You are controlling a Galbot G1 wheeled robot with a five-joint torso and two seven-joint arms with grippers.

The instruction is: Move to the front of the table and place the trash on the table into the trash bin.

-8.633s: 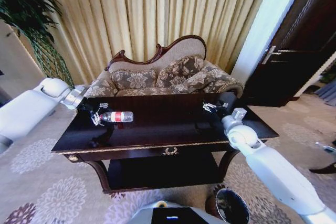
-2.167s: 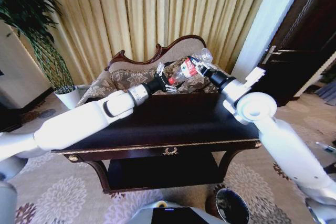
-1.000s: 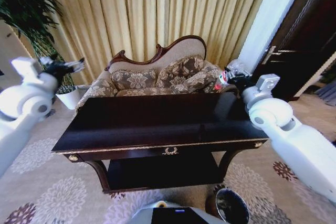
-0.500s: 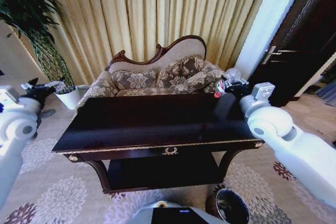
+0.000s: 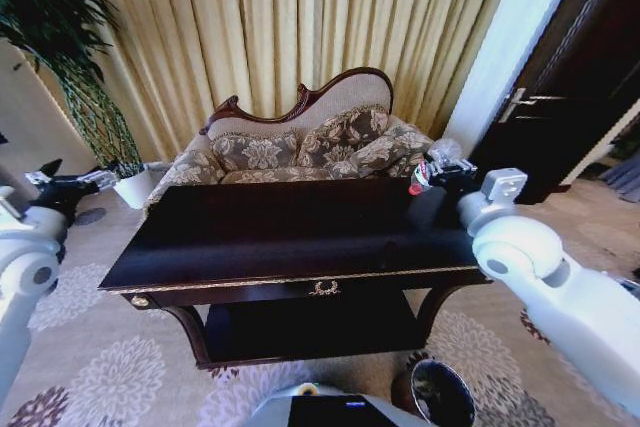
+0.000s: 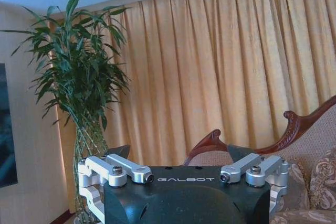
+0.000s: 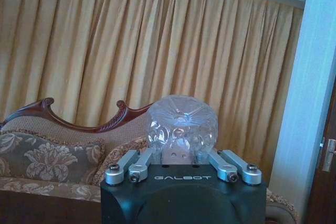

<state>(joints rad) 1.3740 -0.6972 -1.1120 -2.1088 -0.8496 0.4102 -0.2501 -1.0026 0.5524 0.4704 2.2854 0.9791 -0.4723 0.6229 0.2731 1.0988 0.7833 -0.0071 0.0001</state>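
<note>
The dark glossy table (image 5: pixel 290 237) with gold edge trim stands in front of me. My right gripper (image 5: pixel 438 169) hovers over its far right corner, shut on the trash, a clear plastic bottle (image 5: pixel 424 175) with a red label. In the right wrist view the bottle's ribbed clear base (image 7: pixel 182 123) sits between the closed-in fingers. My left gripper (image 5: pixel 72 179) is held out past the table's left end, open and empty; in the left wrist view its fingers (image 6: pixel 119 151) are spread wide. The trash bin (image 5: pixel 443 394) stands on the carpet near the table's front right leg.
A floral sofa (image 5: pixel 310 147) with a carved wooden back stands right behind the table. A tall plant in a white pot (image 5: pixel 130 185) is at the far left. A dark door (image 5: pixel 570 97) is at the right, and curtains cover the back wall.
The bottle went from my left gripper to my right one above the table. The left arm then swung out to the left; the right gripper carried the bottle to the far right corner.
</note>
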